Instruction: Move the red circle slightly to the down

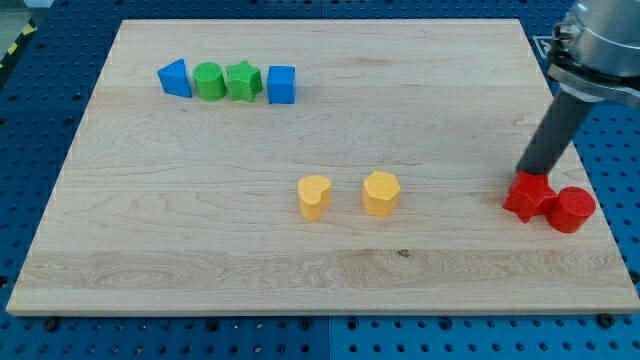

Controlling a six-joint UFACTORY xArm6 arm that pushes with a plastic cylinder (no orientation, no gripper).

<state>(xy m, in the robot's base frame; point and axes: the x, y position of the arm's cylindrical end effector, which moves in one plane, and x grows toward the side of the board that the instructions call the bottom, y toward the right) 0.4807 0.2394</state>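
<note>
Near the wooden surface's (200, 230) right edge, the small red plastic circle (573, 209) touched a red star-shaped block (527, 196). The bare rod tool, holding nothing, had its tip (529, 174) behind the star; pushing there risked dragging both

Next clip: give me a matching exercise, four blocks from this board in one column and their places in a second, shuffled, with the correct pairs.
Column A
1. red circle
2. blue cube
3. yellow heart
4. red star

Column B
a. at my tip, just below it in the view
b. right end of the row of four near the view's top
c. nearest the board's right edge
d. mid-board, left of the yellow hexagon

Pairs: 1-c, 2-b, 3-d, 4-a
</note>
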